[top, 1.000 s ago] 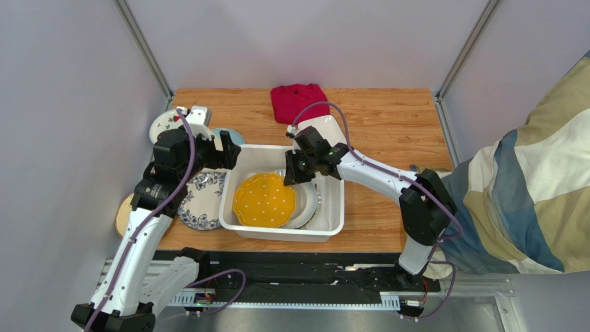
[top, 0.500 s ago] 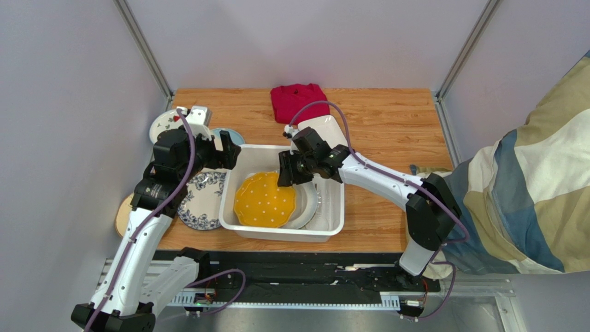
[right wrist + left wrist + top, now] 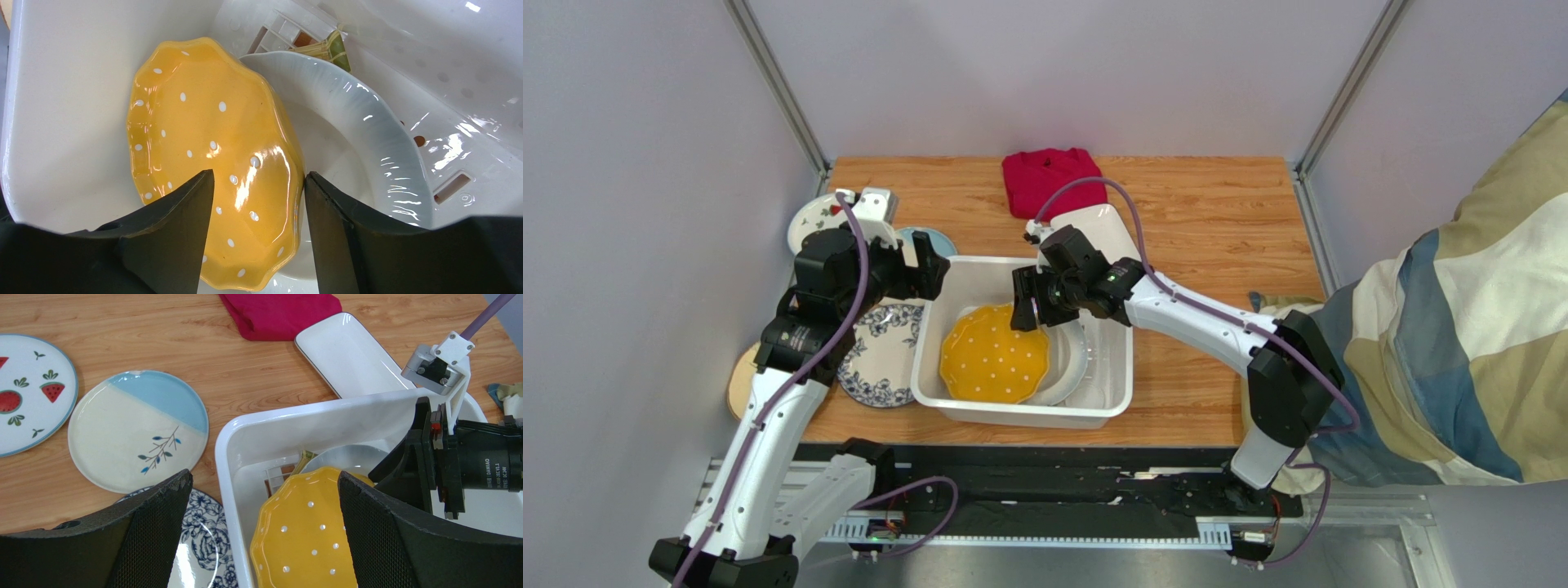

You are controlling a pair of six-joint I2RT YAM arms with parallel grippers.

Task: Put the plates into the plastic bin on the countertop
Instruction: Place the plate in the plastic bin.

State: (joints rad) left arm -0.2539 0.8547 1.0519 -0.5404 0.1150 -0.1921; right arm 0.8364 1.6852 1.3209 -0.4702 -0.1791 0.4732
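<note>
Right wrist view: the right gripper (image 3: 258, 177) stands with jaws apart above the near rim of the yellow scalloped plate (image 3: 209, 141), clamped on nothing. That plate lies inside the plastic bin (image 3: 61, 92), against its left wall and overlapping a white ribbed plate (image 3: 368, 141). A greenish woven-look edge (image 3: 334, 46) shows at the bin's far end, mostly hidden. Judgement: at least three dishes are already in the bin.

The left gripper (image 3: 263, 478) hangs over the bin's left rim, jaws wide apart and empty.

Outstanding on the bench (image 3: 153, 331):
- blue floral plate (image 3: 205, 539), just beside the bin;
- cream-and-blue sprig plate (image 3: 138, 429);
- watermelon-print plate (image 3: 27, 392);
- white rectangular dish (image 3: 350, 355), behind the bin, near the red cloth (image 3: 276, 312).

Assessment: the task is roughly half done, with at least four dishes still to be binned.
</note>
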